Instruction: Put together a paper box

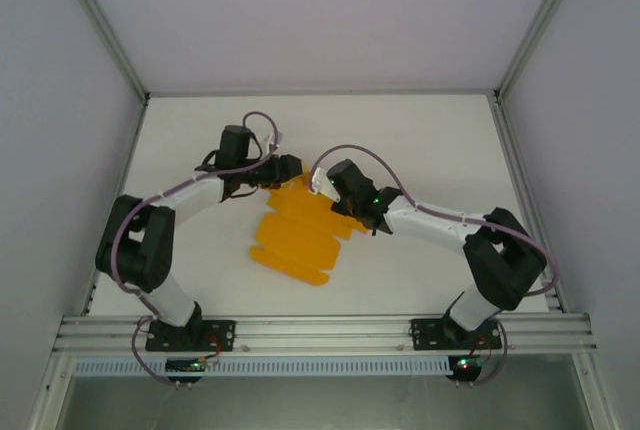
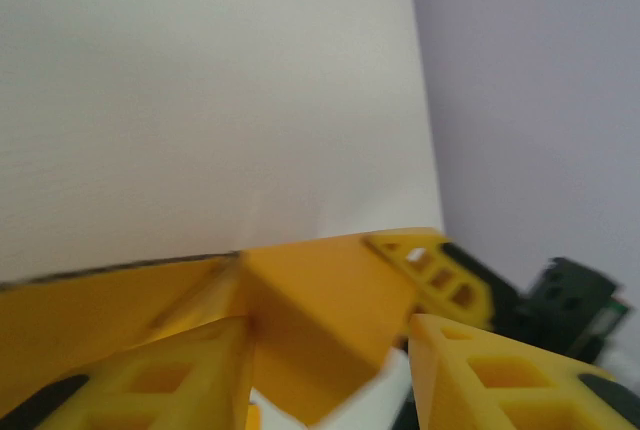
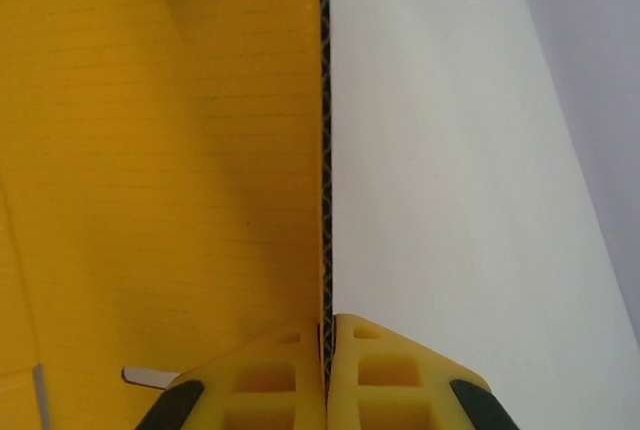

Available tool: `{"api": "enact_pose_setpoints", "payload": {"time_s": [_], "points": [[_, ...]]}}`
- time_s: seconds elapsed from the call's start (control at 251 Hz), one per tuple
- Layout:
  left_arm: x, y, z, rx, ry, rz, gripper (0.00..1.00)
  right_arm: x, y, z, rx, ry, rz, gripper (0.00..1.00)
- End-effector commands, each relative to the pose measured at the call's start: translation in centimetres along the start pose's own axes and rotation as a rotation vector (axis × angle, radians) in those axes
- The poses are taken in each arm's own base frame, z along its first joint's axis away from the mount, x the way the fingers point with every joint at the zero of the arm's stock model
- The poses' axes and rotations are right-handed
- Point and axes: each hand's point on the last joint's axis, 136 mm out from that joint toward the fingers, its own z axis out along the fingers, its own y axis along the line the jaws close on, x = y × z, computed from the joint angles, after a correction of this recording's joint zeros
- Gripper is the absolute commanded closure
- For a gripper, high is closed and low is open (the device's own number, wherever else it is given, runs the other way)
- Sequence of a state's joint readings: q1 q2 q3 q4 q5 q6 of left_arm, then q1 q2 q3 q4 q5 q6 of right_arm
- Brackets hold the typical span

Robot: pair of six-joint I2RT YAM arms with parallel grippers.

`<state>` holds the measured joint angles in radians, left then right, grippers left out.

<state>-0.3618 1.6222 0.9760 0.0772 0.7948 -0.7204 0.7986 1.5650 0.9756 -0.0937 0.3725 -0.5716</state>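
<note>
From above, both wrists (image 1: 352, 190) cover the paper box (image 1: 295, 235)'s far edge. Left wrist camera: its flap is blurred, running off the bottom between the left gripper (image 2: 330, 390)'s fingers. Right wrist camera: sheet cropped left and top.

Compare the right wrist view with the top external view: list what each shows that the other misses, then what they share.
Right wrist: the right gripper pinching the paper box by its corrugated edge, seen end-on. Top external: much of the paper box's tabbed outline between both arms, with the left gripper at its far edge. Shared: the paper box, the right gripper and the white table.
</note>
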Motion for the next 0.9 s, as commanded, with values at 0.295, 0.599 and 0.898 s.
{"api": "enact_pose_setpoints", "payload": {"time_s": [0.295,0.599,0.898], "points": [[2.4,8.4,-11.8,-0.484,-0.21,-0.034,0.01,-1.1,-3.0,-1.4,0.118,-0.018,-0.084,1.0],[3.1,13.2,-11.3,-0.593,-0.152,-0.069,0.0,-2.5,-3.4,-1.5,0.11,-0.053,-0.079,1.0],[2.9,10.6,-5.9,-0.402,-0.056,0.061,0.04,-3.2,-3.5,-1.7,0.118,-0.079,-0.058,1.0]]}}
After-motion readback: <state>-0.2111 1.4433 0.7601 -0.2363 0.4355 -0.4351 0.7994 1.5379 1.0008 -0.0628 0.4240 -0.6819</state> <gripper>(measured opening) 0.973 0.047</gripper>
